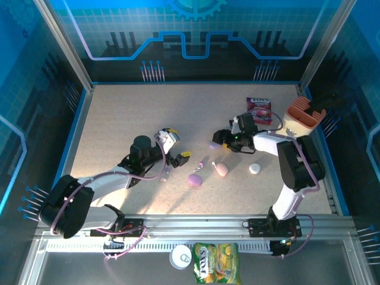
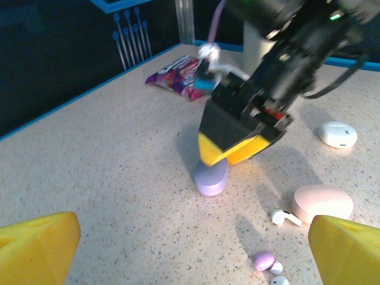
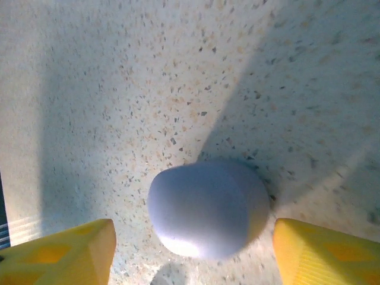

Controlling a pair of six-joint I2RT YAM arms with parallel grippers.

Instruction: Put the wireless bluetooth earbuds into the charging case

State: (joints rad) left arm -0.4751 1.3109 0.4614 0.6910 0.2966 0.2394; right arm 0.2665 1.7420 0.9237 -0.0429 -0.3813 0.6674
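A lilac charging case [image 3: 208, 208] rests on the table between the yellow fingers of my right gripper [image 3: 193, 254]. The jaws stand open with a gap on each side of the case. From the left wrist, the same case [image 2: 211, 178] sits under the right gripper [image 2: 233, 149]. A pink case [image 2: 322, 203] and a white case [image 2: 338, 134] lie to the right of it. A white earbud [image 2: 285, 217] and a lilac earbud [image 2: 264, 260] lie loose near the pink case. My left gripper [image 2: 190, 249] is open and holds nothing. From above, the left gripper [image 1: 178, 146] is left of the right gripper [image 1: 217, 141].
A second lilac rounded piece [image 1: 195, 179] lies near the pink case [image 1: 221, 169]. A purple candy bag [image 1: 259, 107] and an orange holder [image 1: 303, 116] sit at the back right. A can [image 1: 179, 256] and a snack bag [image 1: 215, 262] lie below the front rail.
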